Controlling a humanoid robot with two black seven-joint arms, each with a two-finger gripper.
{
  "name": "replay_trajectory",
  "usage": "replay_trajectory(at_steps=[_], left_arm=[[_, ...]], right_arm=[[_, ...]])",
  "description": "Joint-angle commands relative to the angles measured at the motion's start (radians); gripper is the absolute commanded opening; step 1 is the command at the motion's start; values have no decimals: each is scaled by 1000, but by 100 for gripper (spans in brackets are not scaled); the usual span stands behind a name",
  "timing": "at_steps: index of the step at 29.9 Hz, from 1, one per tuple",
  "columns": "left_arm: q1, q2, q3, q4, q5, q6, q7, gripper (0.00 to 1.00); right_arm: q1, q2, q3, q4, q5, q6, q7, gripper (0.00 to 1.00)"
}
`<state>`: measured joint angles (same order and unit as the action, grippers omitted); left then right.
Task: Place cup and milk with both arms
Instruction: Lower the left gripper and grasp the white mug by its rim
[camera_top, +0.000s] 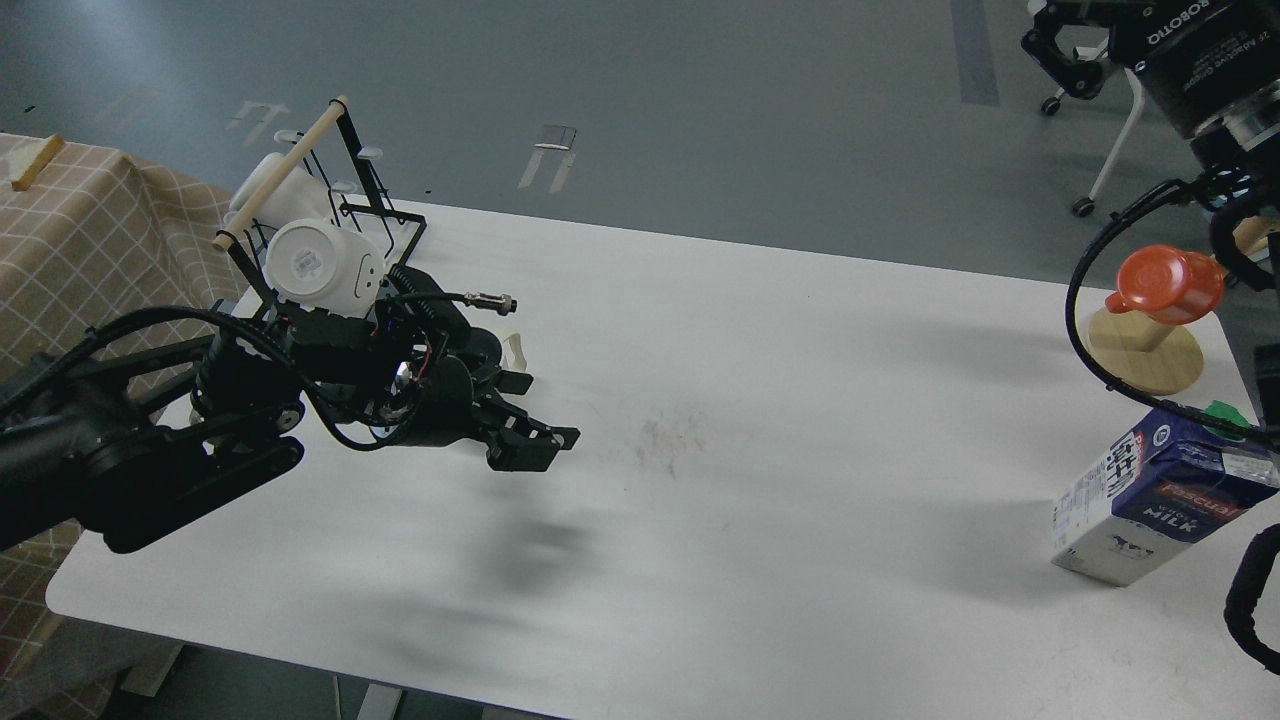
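Note:
The cup is almost wholly hidden behind my left gripper; only its cream-white handle (513, 349) shows above the fingers. My left gripper (543, 411) reaches in low from the left over the spot where the cup stands. Its two fingers are spread apart, and I cannot tell whether they touch the cup. The milk (1150, 495), a dark blue and white carton with a green cap, stands at the table's right edge. My right gripper (1062, 50) is high at the top right, far above the milk, its fingers wholly outside the frame.
A black wire rack (385, 235) holding a smooth white smiley mug (320, 265) stands at the back left. An orange-red cup (1165, 283) hangs on a round wooden stand (1145, 360) at the right. A checked cloth (90, 250) lies left of the white table (760, 330).

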<state>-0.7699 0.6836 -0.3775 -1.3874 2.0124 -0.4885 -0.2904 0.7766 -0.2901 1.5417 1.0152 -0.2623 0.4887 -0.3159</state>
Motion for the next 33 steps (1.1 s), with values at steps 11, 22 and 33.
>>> replay_trajectory(at_steps=[11,22,33], left_arm=[[-77,39,8,25,-11,0,-3,87],[-55,27,23,156,-12,76,-65,82],[-55,28,108,143,-1,93,-82,25]], right_arm=[[0,-1,0,-1,0,0,0,100],[0,-7,0,2,0,0,0,100],[0,-9,0,3,0,0,0,100]])
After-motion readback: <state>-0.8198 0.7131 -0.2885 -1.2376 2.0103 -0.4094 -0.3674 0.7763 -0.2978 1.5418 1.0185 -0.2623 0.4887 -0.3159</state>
